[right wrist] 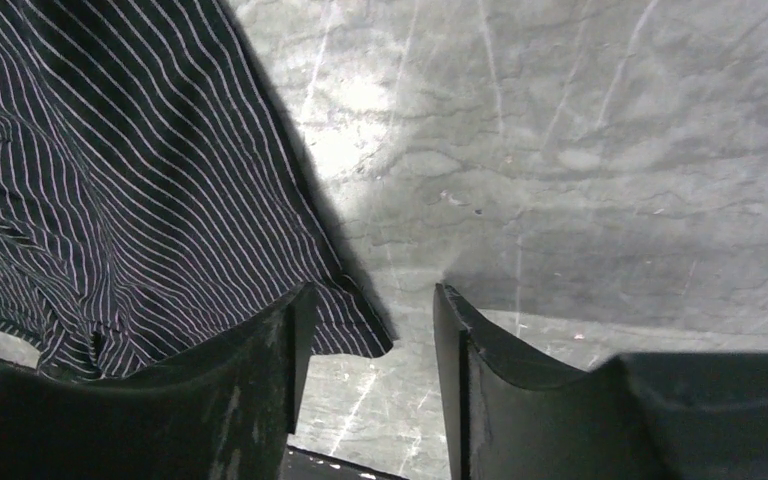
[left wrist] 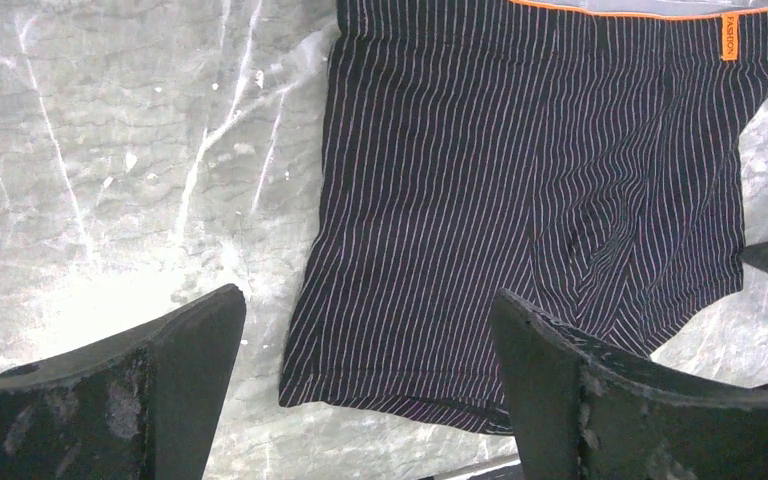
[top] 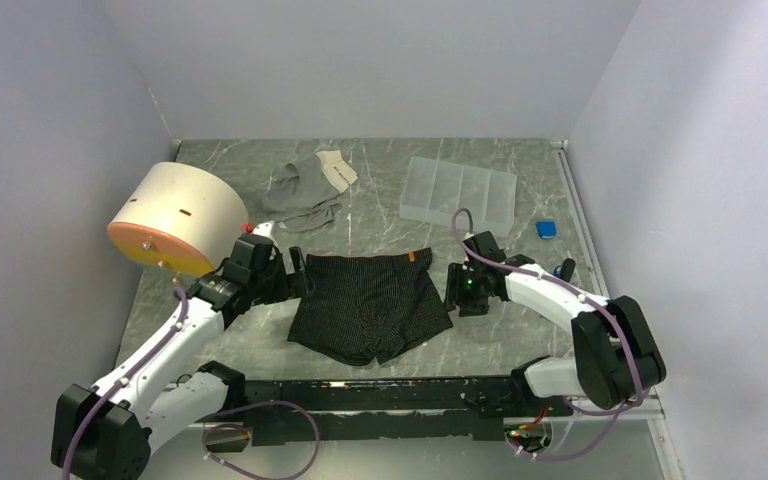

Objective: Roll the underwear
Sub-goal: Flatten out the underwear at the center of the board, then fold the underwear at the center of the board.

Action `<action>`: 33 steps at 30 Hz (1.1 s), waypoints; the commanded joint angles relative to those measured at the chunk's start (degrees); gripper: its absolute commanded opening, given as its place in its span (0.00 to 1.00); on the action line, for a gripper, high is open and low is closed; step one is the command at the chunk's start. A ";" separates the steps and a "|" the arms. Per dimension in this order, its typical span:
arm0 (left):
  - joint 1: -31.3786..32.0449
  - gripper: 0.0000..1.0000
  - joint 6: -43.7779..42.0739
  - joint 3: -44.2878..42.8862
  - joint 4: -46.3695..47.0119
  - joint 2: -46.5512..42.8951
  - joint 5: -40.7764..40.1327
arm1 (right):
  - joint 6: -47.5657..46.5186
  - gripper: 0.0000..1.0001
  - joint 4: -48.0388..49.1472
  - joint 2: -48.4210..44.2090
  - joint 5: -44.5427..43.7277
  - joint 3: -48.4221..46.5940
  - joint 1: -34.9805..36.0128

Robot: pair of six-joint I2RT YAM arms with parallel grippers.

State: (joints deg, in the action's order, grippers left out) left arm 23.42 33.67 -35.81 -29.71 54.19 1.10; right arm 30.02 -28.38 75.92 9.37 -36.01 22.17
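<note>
Underwear [top: 372, 305] lies spread flat on the desk [top: 490, 345] between the two arms, waistband at the far side, seemingly smoothed out ready for rolling. Left claw [left wrist: 365, 300] hangs wide open over its left edge; right claw [right wrist: 372, 292] is parted, empty, beside its right edge.

The left arm [top: 155, 365] and right arm [top: 545, 292] each combine white link housings with black joint modules, and a lavender cable [top: 78, 420] is routed along each arm. Both arms are bolted to a black base rail [top: 380, 400]. A green indicator light [top: 468, 283] glows on the right wrist, and the gripper fingers [left wrist: 170, 370] are black with pale scuffs.
</note>
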 commanded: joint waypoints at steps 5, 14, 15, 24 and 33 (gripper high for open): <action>-0.13 0.97 3.35 0.55 -0.27 -0.67 -4.22 | 4.86 0.43 -0.35 0.85 -5.08 1.77 6.54; -0.13 0.97 6.13 2.48 -0.96 -1.78 -4.86 | 15.22 0.03 -7.49 -0.79 -17.10 1.99 13.78; -0.13 0.97 6.29 2.76 -1.00 -1.98 -4.88 | 16.33 0.02 -8.88 -2.34 -17.59 2.18 13.92; -0.13 0.97 7.94 4.00 -0.69 -0.77 -4.18 | 22.47 0.30 -17.01 -9.79 -17.15 1.38 15.62; -0.13 0.97 10.37 8.15 1.75 -0.66 -1.04 | 8.76 0.54 -8.35 -1.47 -15.90 -19.55 15.62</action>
State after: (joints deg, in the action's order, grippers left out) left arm 23.40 41.85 -29.63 -30.24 53.98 -1.76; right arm 46.19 -43.79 69.36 -8.47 -46.54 37.65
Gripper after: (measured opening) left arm 0.968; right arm 0.546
